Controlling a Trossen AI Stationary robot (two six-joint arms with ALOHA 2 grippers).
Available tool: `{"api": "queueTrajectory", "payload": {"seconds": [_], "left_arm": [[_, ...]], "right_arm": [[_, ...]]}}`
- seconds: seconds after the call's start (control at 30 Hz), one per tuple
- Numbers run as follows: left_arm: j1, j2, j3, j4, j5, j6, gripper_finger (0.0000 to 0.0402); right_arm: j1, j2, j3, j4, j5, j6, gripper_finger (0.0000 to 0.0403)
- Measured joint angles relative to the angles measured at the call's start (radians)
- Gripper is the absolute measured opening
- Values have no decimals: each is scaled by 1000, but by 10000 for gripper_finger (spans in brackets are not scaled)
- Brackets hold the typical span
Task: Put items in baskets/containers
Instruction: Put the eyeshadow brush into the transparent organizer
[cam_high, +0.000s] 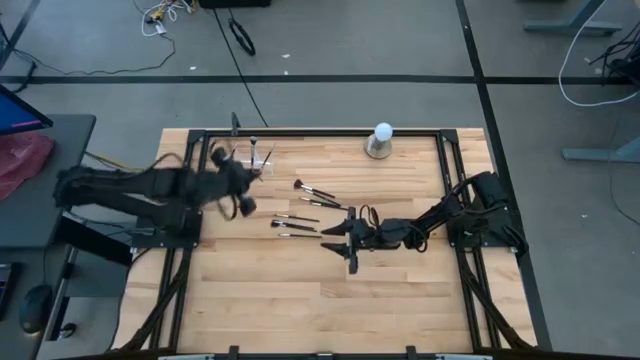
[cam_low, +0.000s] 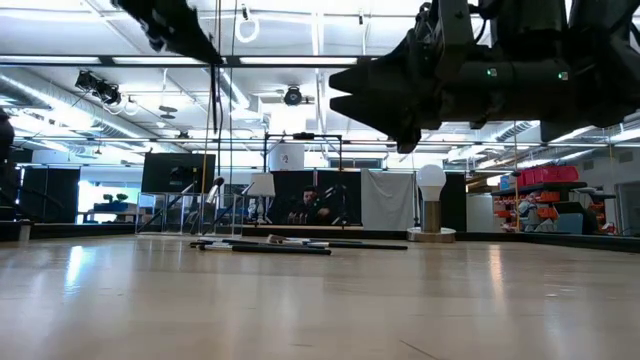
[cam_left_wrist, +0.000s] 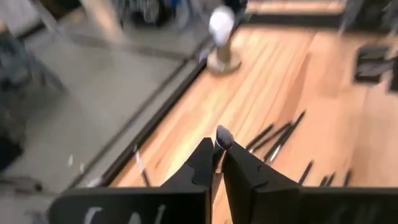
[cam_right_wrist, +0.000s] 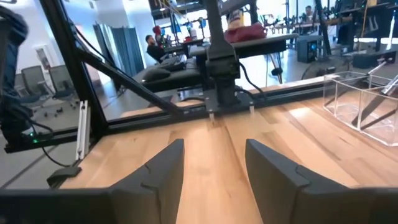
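Several thin black-handled brushes (cam_high: 300, 212) lie flat on the wood near the table's middle; they also show in the low view (cam_low: 270, 243). The clear holder (cam_high: 258, 160) stands toward the far left with brushes upright in it, and it also shows in the right wrist view (cam_right_wrist: 364, 99). My left gripper (cam_high: 240, 190) hovers just in front of the holder, shut on a brush (cam_left_wrist: 222, 138). My right gripper (cam_high: 340, 243) is open and empty (cam_right_wrist: 214, 155), above the table to the right of the loose brushes. My left gripper pinches one brush between its two fingers (cam_left_wrist: 200, 165). The brush's bristle tip (cam_left_wrist: 222, 137) sticks out past the fingertips; the fingers hide the rest of the handle. The brush is lifted clear of the table.
A white ball on a wooden round base (cam_high: 381, 140) stands at the far edge, right of centre. A black frame rail (cam_high: 320, 131) runs along the table's far edge. Bare wood lies toward the near edge.
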Motion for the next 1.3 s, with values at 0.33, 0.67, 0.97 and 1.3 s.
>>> {"api": "queueTrajectory", "payload": {"seconds": [0.33, 0.67, 0.97, 1.3], "left_arm": [[510, 165, 17, -6, 325, 202, 23], [695, 333, 17, 95, 489, 282, 27], [695, 338, 17, 87, 464, 266, 27], [759, 339, 17, 79, 513, 247, 29]], "right_arm": [[-1, 0, 0, 1, 0, -1, 174], [-1, 0, 0, -1, 0, -1, 174], [-1, 0, 0, -2, 0, -1, 174], [-1, 0, 0, -2, 0, -1, 174]]}}
